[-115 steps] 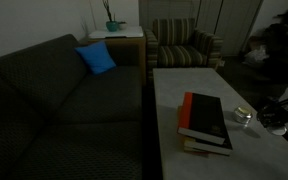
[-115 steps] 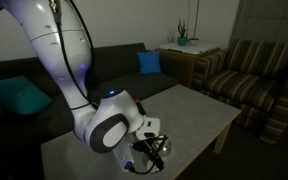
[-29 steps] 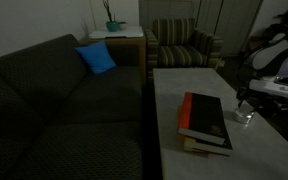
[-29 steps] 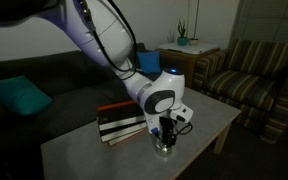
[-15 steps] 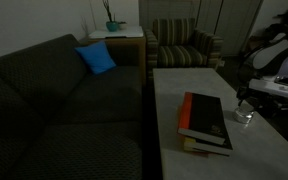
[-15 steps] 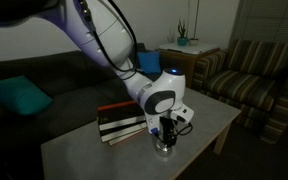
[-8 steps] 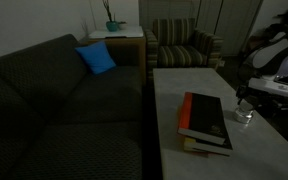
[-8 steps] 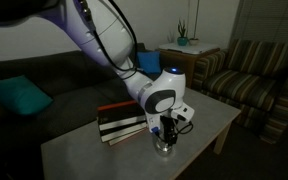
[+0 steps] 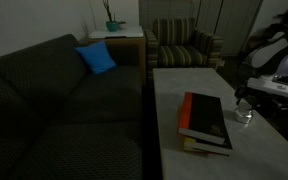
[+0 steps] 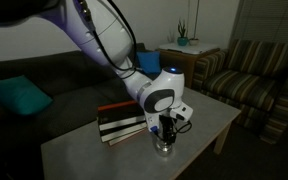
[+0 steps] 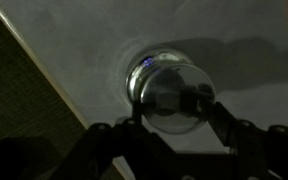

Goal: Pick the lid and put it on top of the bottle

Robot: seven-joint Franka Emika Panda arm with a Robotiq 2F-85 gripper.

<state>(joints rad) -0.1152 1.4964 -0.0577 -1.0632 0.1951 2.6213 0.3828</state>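
The bottle (image 10: 164, 145) stands on the table (image 10: 84, 152), just beside the books (image 10: 119, 122). It is on the side of the books that faces the long table edge away from the sofa (image 9: 64, 100). Both exterior views show it well away from all four corners.

The gripper (image 10: 165, 128) hangs right above the bottle and points straight down. In the wrist view, its two fingers (image 11: 132, 122) stand one on each side of a round, glassy thing. That looks like the lid (image 11: 174, 100). The jaws are part way closed and seem to pinch the lid by its rim, but the room is dark, so I am not fully sure.

What matters now is how the lid sits over the bottle. The lid lies flat and is round, so it has no long side to turn. In the wrist view, a bit of the bottle's bright rim (image 11: 147, 68) peeks out past the lid, toward the top left of the picture. So I think the lid may sit a little off the middle of the bottle. I cannot tell if the lid touches the bottle yet.

The next move, I think, is a small slide to line them up. Then the lid goes straight down and the jaws let go. If the lid comes down off the middle, it could tip or slide onto the table.
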